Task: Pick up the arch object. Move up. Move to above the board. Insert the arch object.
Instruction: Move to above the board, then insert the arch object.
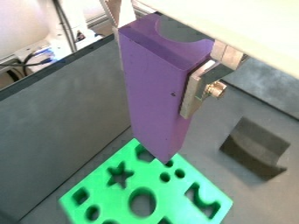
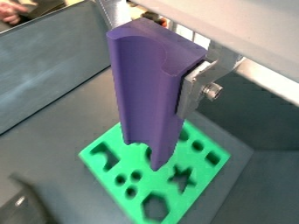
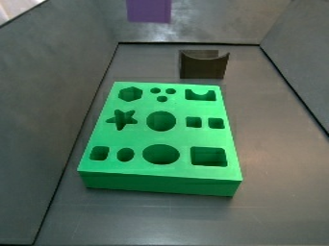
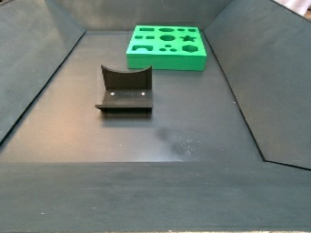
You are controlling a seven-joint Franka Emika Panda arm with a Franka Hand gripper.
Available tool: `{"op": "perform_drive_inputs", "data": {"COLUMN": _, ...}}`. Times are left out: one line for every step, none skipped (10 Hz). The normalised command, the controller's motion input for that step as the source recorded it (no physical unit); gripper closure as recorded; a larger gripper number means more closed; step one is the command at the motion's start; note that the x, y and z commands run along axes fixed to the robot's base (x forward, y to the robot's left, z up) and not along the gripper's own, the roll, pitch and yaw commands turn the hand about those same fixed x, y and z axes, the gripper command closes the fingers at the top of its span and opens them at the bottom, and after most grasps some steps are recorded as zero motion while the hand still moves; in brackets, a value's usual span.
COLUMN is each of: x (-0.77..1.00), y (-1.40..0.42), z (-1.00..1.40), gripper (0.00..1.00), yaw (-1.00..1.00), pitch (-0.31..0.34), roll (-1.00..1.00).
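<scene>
My gripper is shut on the arch object, a tall slim matte purple column with a curved notch in its upper end. One silver finger presses its side, and the opposite finger is hidden behind it. The same grip shows in a wrist view with the column hanging upright. The board, a thick bright green slab with shaped holes, lies below the column's lower end. In a side view only the column's lower end shows, high above the board. The board also shows in a side view.
A dark fixture with a curved notch stands on the grey floor beside the board, seen nearer the camera in a side view and in a wrist view. Sloping grey walls enclose the floor.
</scene>
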Motion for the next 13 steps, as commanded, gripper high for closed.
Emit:
{"op": "perform_drive_inputs", "data": {"x": 0.18, "y": -0.39, "z": 0.05, "gripper": 1.00, "yaw": -0.01, "pitch": 0.172, "roll": 0.06}}
{"op": "perform_drive_inputs", "data": {"x": 0.12, "y": -0.19, "z": 0.03, "gripper": 1.00, "yaw": 0.00, "pitch": 0.142, "roll": 0.05}}
{"op": "perform_drive_inputs", "data": {"x": 0.00, "y": 0.00, "z": -0.07, "gripper": 1.00, "yaw": 0.00, "pitch": -0.029, "roll": 0.03}}
{"op": "perform_drive_inputs", "data": {"x": -0.09, "y": 0.21, "z": -0.28, "gripper": 1.00, "yaw": 0.08, "pitch": -0.020, "roll": 0.02}}
{"op": "perform_drive_inputs", "data": {"x": 0.29, "y": 0.73, "z": -0.33, "gripper": 1.00, "yaw": 0.15, "pitch": 0.027, "roll": -0.08}}
{"op": "perform_drive_inputs", "data": {"x": 0.68, "y": 0.72, "z": -0.61, "gripper": 1.00, "yaw": 0.00, "pitch": 0.147, "roll": -0.02}}
{"op": "perform_drive_inputs", "data": {"x": 0.93, "y": 0.58, "z": -0.57, "gripper": 1.00, "yaw": 0.00, "pitch": 0.139, "roll": -0.03}}
{"op": "perform_drive_inputs", "data": {"x": 1.00, "y": 0.33, "z": -0.68, "gripper": 1.00, "yaw": -0.11, "pitch": 0.180, "roll": 0.00}}
{"op": "perform_drive_inputs", "data": {"x": 1.00, "y": 0.29, "z": -0.72, "gripper": 1.00, "yaw": -0.07, "pitch": 0.159, "roll": 0.00}}
{"op": "perform_drive_inputs", "data": {"x": 1.00, "y": 0.23, "z": -0.85, "gripper": 1.00, "yaw": -0.02, "pitch": 0.061, "roll": 0.00}}
{"op": "perform_drive_inputs", "data": {"x": 1.00, "y": 0.28, "z": -0.93, "gripper": 1.00, "yaw": -0.04, "pitch": 0.000, "roll": -0.01}}
{"op": "perform_drive_inputs", "data": {"x": 1.00, "y": 0.25, "z": -0.93, "gripper": 1.00, "yaw": -0.06, "pitch": 0.000, "roll": -0.04}}
{"op": "perform_drive_inputs", "data": {"x": 1.00, "y": 0.19, "z": -0.87, "gripper": 1.00, "yaw": -0.06, "pitch": -0.050, "roll": -0.09}}
